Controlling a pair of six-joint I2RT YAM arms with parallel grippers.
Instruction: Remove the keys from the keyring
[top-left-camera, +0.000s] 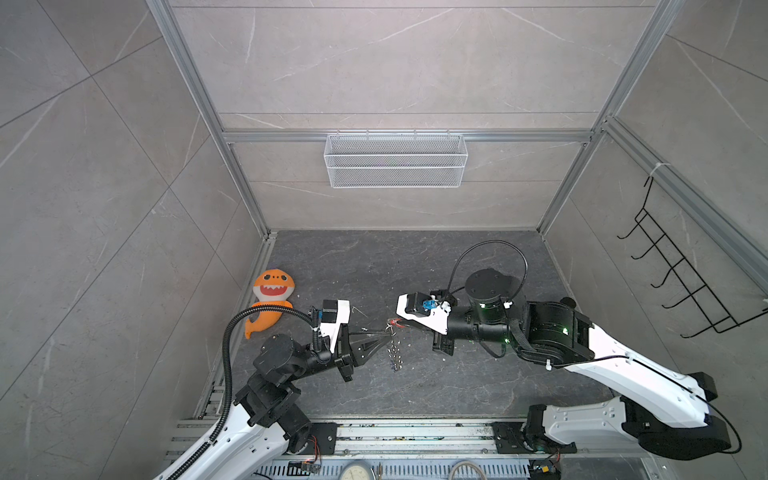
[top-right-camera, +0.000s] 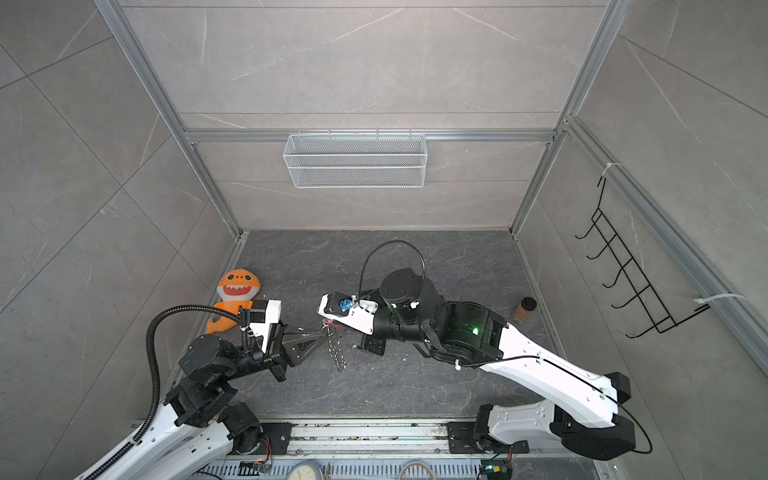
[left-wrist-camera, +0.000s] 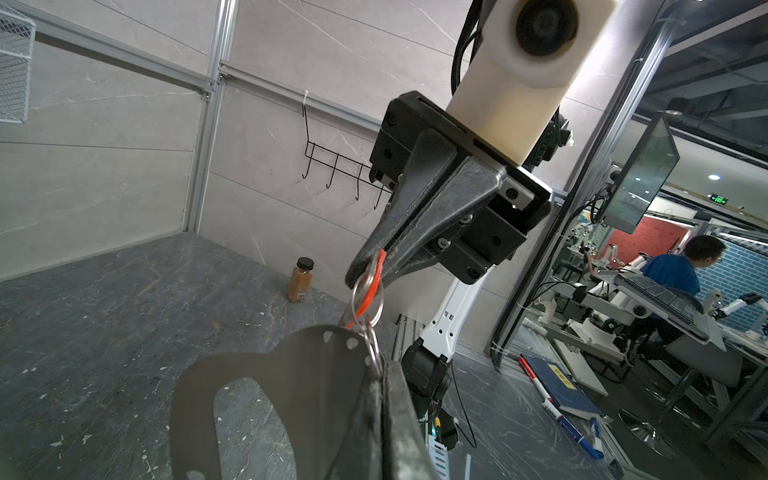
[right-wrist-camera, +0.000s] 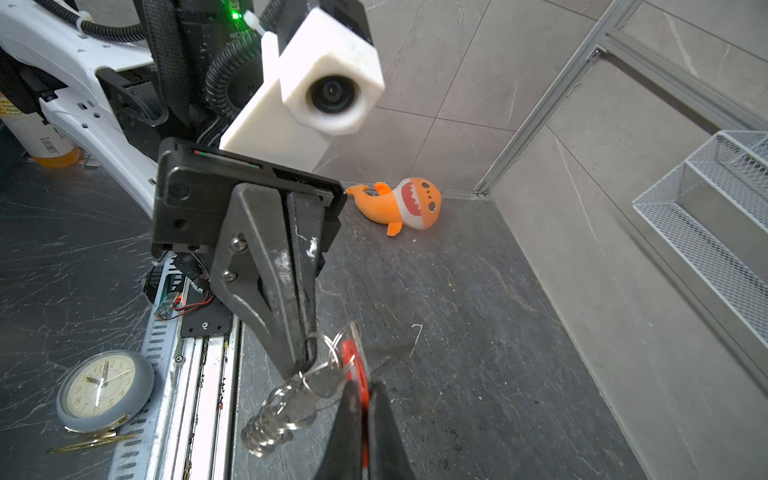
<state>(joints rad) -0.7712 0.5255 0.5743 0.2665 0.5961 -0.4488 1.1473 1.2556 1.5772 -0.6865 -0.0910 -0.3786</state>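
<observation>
Lower middle in a top view: the left gripper (top-left-camera: 384, 331) has its fingers clamped on a ring of the keyring (top-left-camera: 395, 353), which dangles below it. Just to the right, the right gripper (top-left-camera: 402, 322) pinches the red-tagged key (left-wrist-camera: 371, 286).

2 white arms (top-left-camera: 648, 370) with black joints (top-left-camera: 492, 291), corrugated cable (top-left-camera: 226, 357), green lights (top-left-camera: 564, 331).
</observation>
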